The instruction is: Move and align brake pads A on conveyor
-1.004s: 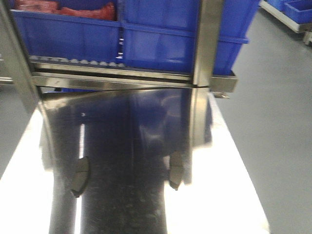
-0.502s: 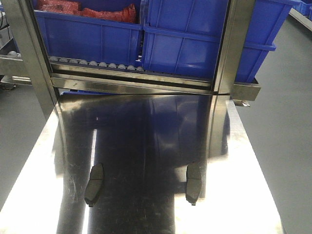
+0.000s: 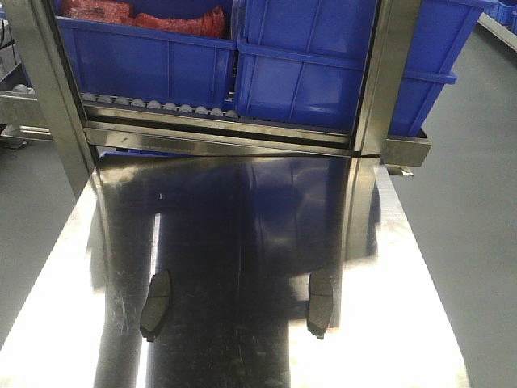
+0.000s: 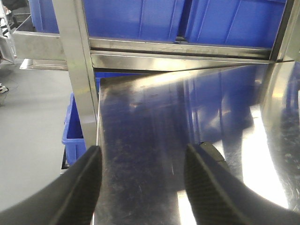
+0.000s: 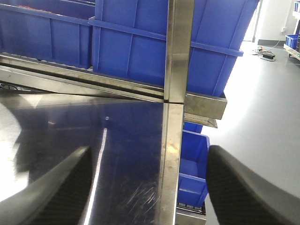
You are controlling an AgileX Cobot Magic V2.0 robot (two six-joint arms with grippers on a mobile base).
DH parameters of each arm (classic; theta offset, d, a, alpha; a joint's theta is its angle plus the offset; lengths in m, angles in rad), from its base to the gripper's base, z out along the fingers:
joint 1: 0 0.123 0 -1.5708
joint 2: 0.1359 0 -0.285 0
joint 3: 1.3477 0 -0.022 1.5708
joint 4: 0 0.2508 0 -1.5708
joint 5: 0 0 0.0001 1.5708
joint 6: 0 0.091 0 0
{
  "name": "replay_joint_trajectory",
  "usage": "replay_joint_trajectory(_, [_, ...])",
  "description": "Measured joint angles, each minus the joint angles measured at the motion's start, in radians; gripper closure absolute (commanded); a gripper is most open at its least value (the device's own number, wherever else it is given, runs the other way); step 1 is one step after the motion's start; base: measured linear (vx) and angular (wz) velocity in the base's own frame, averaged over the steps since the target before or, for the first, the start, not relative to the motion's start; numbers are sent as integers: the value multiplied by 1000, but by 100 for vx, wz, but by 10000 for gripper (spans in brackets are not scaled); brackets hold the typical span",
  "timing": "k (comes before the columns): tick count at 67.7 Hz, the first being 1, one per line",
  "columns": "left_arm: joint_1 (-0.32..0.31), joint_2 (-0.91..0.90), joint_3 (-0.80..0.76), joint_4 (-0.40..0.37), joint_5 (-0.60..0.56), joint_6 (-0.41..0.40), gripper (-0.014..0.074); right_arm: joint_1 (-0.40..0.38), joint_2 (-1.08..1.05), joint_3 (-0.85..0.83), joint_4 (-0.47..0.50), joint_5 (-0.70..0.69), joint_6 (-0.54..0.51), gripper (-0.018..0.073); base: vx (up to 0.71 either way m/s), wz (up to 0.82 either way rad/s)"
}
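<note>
You're seeing two brake pads lying flat on the steel table (image 3: pixel 65 267), well apart, both pointing lengthwise toward the blue bins (image 3: pixel 129 65) on the rack behind. The left pad (image 3: pixel 156 305) is sitting left of centre; the right pad (image 3: pixel 321 302) is sitting right of centre, about level with it. The left gripper (image 4: pixel 143 185) is hanging spread wide over the table, nothing between its fingers, with a pad's dark edge (image 4: pixel 214 153) peeking out behind one finger. The right gripper (image 5: pixel 147 187) is hanging spread wide and empty over the table's right edge, a low blue bin (image 5: pixel 192 164) showing beyond.
</note>
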State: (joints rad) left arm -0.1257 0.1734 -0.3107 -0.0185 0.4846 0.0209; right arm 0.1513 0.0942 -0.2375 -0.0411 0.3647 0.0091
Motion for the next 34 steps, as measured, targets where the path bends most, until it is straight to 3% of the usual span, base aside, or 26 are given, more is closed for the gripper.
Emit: replay_joint_trajectory(34, [0,0,0,0,0,0,206,0,0,0,0,0,0,71,0,0])
